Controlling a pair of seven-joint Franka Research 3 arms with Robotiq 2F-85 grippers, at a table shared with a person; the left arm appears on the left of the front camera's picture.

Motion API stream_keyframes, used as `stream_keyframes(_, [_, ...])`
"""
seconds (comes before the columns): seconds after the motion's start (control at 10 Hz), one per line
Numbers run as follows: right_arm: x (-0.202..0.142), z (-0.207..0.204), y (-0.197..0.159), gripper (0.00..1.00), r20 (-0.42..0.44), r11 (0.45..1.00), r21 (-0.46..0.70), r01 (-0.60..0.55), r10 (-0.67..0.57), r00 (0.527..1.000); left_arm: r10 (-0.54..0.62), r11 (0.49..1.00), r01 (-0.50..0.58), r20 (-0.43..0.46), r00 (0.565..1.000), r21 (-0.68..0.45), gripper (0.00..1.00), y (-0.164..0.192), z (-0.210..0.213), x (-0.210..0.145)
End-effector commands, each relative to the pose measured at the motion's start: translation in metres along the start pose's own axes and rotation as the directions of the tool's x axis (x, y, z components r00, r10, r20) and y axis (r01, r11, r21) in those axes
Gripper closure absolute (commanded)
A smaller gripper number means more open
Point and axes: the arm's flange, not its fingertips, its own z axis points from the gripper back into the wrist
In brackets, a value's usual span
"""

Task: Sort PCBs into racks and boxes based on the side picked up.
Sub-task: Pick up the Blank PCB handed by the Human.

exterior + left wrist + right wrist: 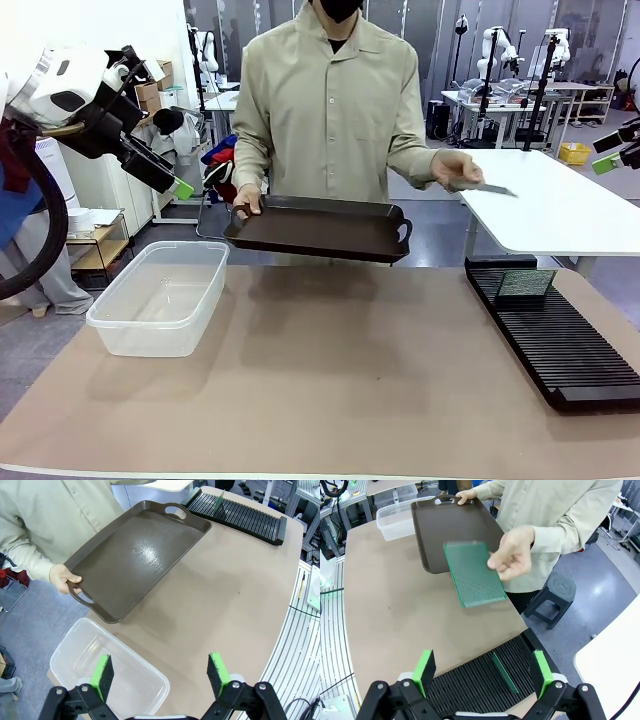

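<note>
A person's hand holds one green PCB [472,575] flat in the air beyond the table's far right corner; from the front this PCB [492,188] shows edge-on. A second PCB [525,283] stands upright in a slot at the far end of the black rack [560,340], and shows again as a PCB [504,672] in the rack [465,685] just under my right gripper [482,672], which is open. My left gripper [160,675] is open above the clear box [100,665]. From the front, the left gripper [175,180] hangs high at left and the right gripper [612,152] at the right edge.
The person's other hand holds a dark brown handled tray [320,230] over the table's far edge. The clear box [160,295] stands at the left with nothing in it. The brown tabletop [340,380] lies bare between box and rack.
</note>
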Motion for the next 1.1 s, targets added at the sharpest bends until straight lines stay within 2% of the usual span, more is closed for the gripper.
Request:
stream_keyframes(0.0, [0.0014, -0.0017, 0.0024, 0.00, -0.002, 1.000, 0.004, -0.004, 0.004, 1.000, 0.005, 1.000, -0.005, -0.002, 1.000, -0.008, 0.00, 0.0023, 0.0005, -0.0015])
stream_keyframes(0.9, [0.0000, 0.0000, 0.0000, 0.00, 0.000, 1.000, 0.000, 0.000, 0.000, 1.000, 0.005, 1.000, -0.005, -0.002, 1.000, -0.008, 0.00, 0.0023, 0.0005, -0.0015])
stream_keyframes(1.0, [0.0018, -0.0037, 0.0010, 0.00, -0.015, 0.997, 0.052, 0.060, -0.060, 0.998, 0.005, 1.000, -0.005, -0.002, 1.000, -0.008, 0.00, 0.0023, 0.0005, -0.0015])
